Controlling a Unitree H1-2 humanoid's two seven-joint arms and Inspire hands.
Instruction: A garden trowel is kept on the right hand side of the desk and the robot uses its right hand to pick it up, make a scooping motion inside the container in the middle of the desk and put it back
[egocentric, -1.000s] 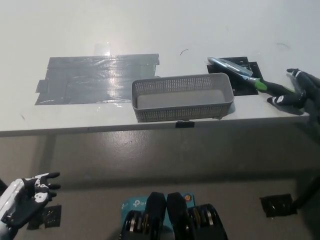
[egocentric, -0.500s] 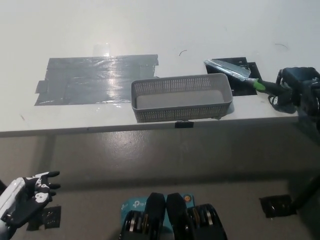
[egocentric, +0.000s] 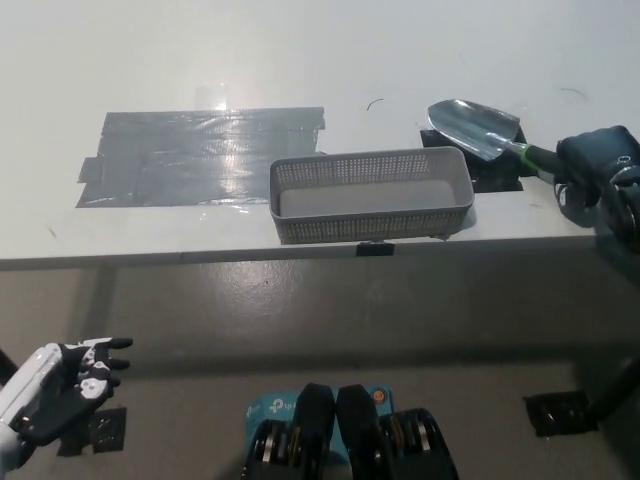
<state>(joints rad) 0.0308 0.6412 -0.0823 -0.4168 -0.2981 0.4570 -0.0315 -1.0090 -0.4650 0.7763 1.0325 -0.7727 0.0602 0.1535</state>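
The black right hand is closed around the handle of the trowel, at the far right edge of the desk. From the hand, the handle goes out toward the robot's left and a little away from the body, and it ends in the silver blade, which shows its hollow face to the camera. Under the blade and just beside the hand lies a black mark on the desk. The blade seems to be lifted a little over this mark, but I cannot tell this surely from above. Further to the left of the hand, and a little nearer to the robot, stands the grey container with its perforated walls. The tip of the blade is just beyond its far right corner and not yet over the opening. Beyond the container, on the same side, is a wide patch of grey tape. The white left hand rests low, well apart from all this, below the desk edge, with its fingers spread and nothing in it. In my judgement the step in hand is the end of the pick-up. The next move calls for carrying the blade leftward over the far wall of the container and dipping it inside without pushing the light basket.
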